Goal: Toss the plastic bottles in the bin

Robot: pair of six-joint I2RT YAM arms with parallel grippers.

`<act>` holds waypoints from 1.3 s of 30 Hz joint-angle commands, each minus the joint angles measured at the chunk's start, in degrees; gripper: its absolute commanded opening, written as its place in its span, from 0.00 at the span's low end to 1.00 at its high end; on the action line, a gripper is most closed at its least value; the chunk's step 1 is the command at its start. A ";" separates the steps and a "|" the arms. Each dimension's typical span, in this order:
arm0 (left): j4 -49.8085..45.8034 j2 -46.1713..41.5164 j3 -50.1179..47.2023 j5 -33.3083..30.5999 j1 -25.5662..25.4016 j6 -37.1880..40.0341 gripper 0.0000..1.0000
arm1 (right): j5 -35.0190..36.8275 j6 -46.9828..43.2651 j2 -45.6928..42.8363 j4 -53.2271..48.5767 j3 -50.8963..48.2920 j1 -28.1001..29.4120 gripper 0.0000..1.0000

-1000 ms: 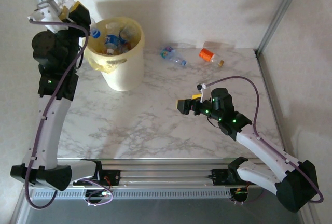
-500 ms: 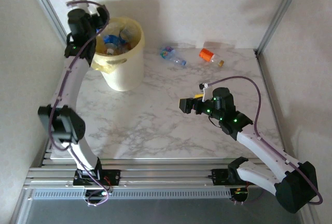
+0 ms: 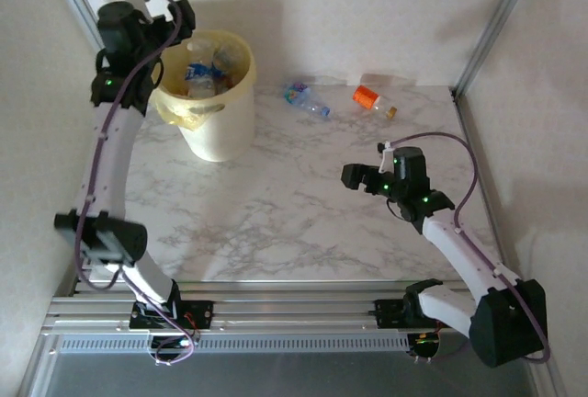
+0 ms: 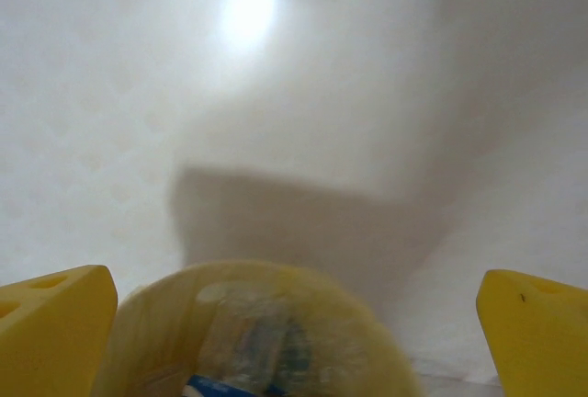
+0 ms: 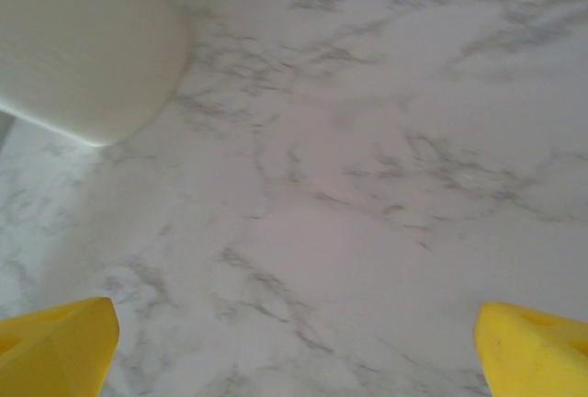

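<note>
Surface: white marble pattern with grey veins, walled at the back and sides.
Bin: round, pale yellow, upright on the far left part of the surface, with a yellowish liner folded over its rim.
Bottles in the bin: several crushed clear ones with blue labels showing; the count cannot be told.
Blue-labelled bottle: lying on its side on the surface, right of the bin, near the back wall.
Orange-labelled bottle: lying on the surface to the right of the blue-labelled one, not touching it.
Left claw: held high at the far left corner, just over the bin's left rim; jaws spread wide, nothing held.
Left wrist view: the two yellow fingertips sit at the lower corners, far apart; the bin's mouth lies between and below them, blurred.
Right claw: over the right half of the surface, pointing left, well apart from both loose bottles; jaws spread wide, nothing held.
Right wrist view: bare marble between the yellow tips, with the bin's pale wall at upper left.
</note>
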 commanded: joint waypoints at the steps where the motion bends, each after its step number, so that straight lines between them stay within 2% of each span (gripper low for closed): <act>1: 0.49 -7.74 -6.68 5.85 -2.13 1.04 1.00 | 0.72 -1.64 3.20 -3.51 3.94 -4.03 0.99; 9: 6.61 -24.05 -25.47 11.83 -9.45 1.52 1.00 | -1.59 -7.13 12.17 -5.34 9.23 -13.62 0.99; 18: 8.51 -33.39 -37.23 16.06 -12.02 -1.36 1.00 | -6.15 -6.54 18.34 -0.82 11.41 -20.38 0.99; 27: 8.60 -39.31 -43.46 18.39 -12.55 -2.45 1.00 | -8.61 -4.35 28.80 3.69 17.33 -23.95 0.99; 39: 8.75 -44.96 -47.84 21.23 -12.90 -4.79 1.00 | -12.83 -2.25 46.63 4.06 33.27 -26.37 0.95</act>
